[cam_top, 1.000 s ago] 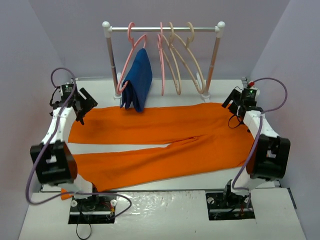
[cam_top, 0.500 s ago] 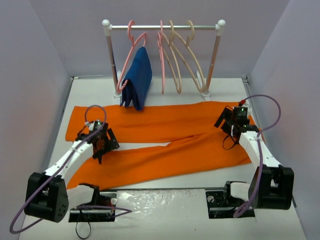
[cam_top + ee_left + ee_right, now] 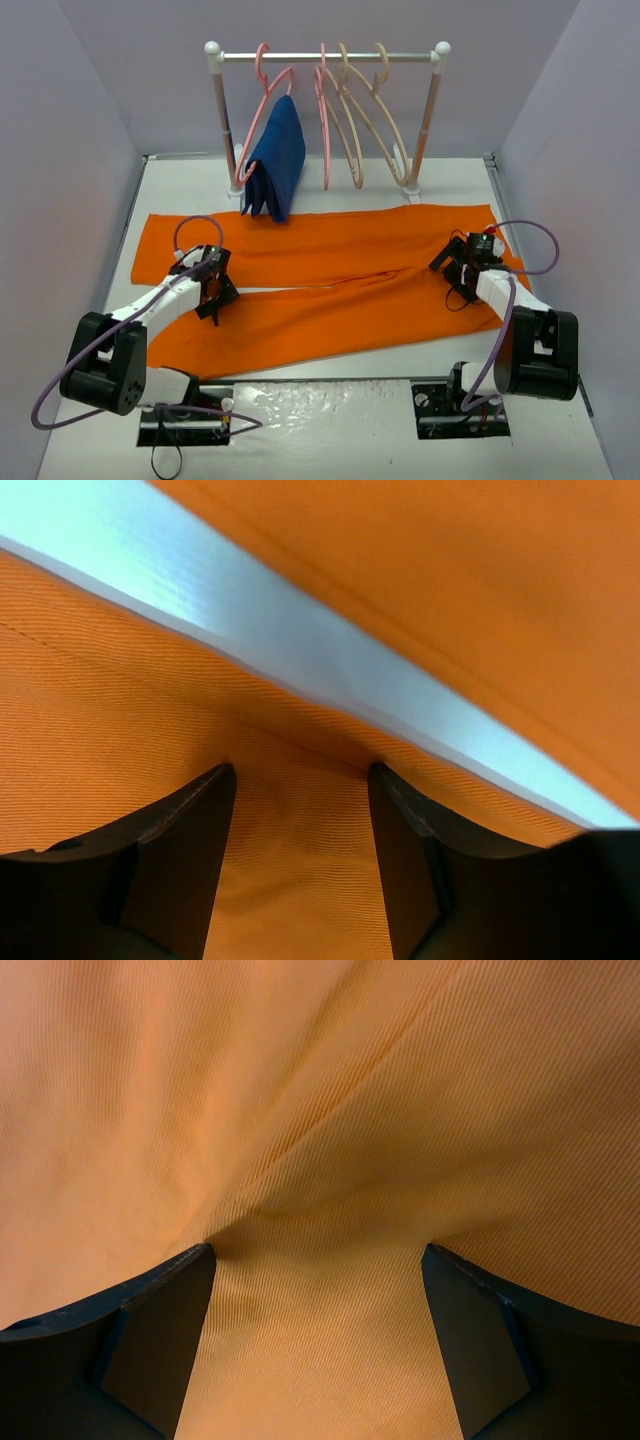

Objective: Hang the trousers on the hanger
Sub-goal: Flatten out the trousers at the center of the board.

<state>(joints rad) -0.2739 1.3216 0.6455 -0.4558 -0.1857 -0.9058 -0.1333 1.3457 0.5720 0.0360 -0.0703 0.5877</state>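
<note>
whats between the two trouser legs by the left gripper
A bare strip of white table, nothing else, shows between the legs of the trousers in the left wrist view, just beyond the left gripper's open jaws.

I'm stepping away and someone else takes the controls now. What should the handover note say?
Left hand: open, fingers down on the near leg of the trousers, cloth between them.
Right hand: open, pressed onto the waist end, cloth puckering between its fingers.
Trousers: spread flat on the table, legs pointing left.
Hangers: hooked on the rail at the back, bare except the leftmost, which holds a blue garment.
Done: both hands are in place on the cloth.
Left: close, lift, and drape the trousers over a hanger.
</note>
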